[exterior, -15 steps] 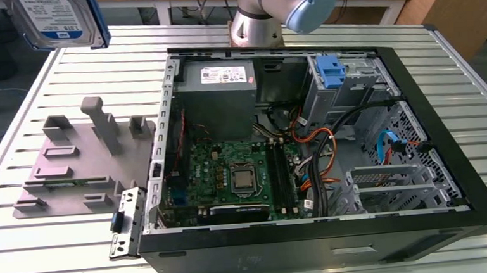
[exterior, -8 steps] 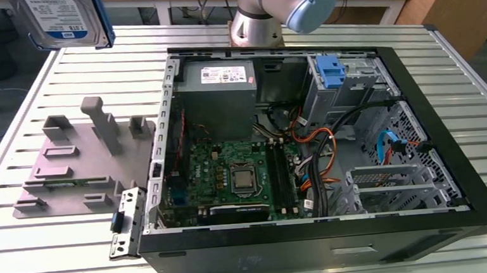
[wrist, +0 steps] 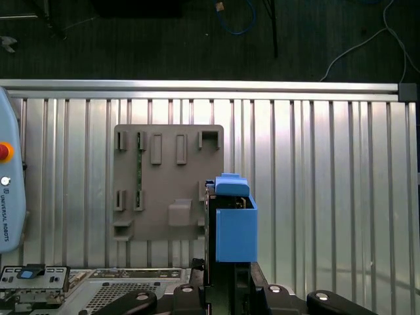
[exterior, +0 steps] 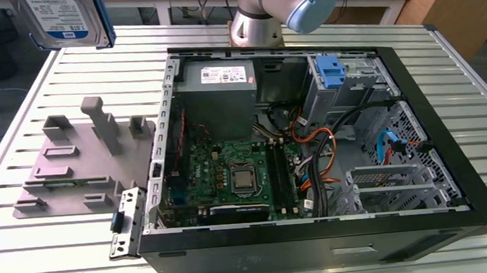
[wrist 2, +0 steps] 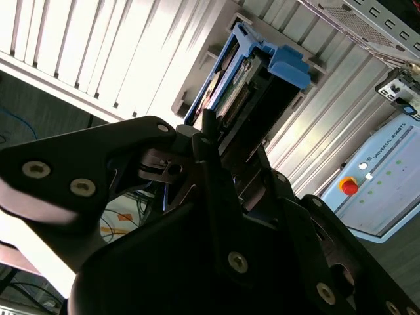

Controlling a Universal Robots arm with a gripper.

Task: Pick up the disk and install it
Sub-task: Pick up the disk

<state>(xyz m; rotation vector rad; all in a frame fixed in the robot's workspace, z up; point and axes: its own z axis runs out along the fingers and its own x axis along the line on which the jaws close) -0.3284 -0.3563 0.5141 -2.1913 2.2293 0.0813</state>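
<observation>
1. Stands at the top centre of the exterior view as a silver arm (exterior: 255, 9), cut off by the frame edge, with a pale blue joint cap (exterior: 312, 8) facing the exterior view's right.
2. Clamps the disk (wrist: 235, 233) from both flat sides with the gripper (wrist: 224, 268), jaws closed tight against it in both wrist views.
3. Presses black fingers (wrist 2: 211, 170) along the disk's faces, with the tips reaching only partway up it.
4. Shows a black, bolted gripper housing (wrist 2: 230, 262) close to the lens in the second wrist view.
5. Holds the disk on edge, at the upper left of the exterior view.
</observation>
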